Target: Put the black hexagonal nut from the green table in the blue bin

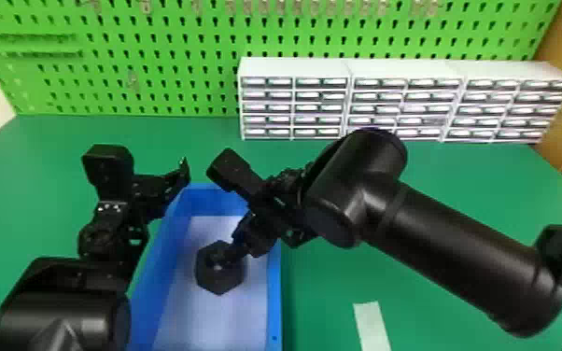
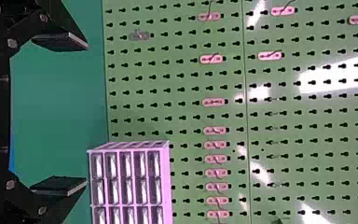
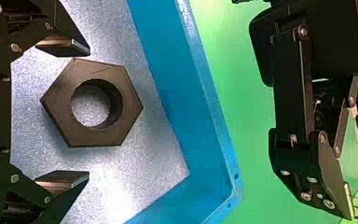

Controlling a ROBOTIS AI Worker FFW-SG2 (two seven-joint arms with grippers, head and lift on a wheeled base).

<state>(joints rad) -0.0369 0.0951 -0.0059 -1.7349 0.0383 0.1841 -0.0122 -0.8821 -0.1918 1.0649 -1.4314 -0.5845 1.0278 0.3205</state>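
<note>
Inside the blue bin (image 1: 274,298), the black hexagonal nut (image 1: 219,280) lies on the pale floor. My right gripper (image 1: 235,247) reaches over the bin from the right, right at the nut. In the right wrist view the nut (image 3: 128,105) lies flat, its hole facing the camera, within the bin (image 3: 200,93). The right gripper (image 3: 81,114) is open there, its fingertips apart on either side of the nut. At the bin's left wall stands my left gripper (image 1: 179,182); in the left wrist view the left gripper (image 2: 81,114) is open with nothing between its fingers.
White drawer cabinets (image 1: 294,67) line the back of the green table (image 1: 340,289), before a green pegboard (image 1: 154,70). A pale strip (image 1: 372,326) lies on the table right of the bin. The two arms are close together above the bin.
</note>
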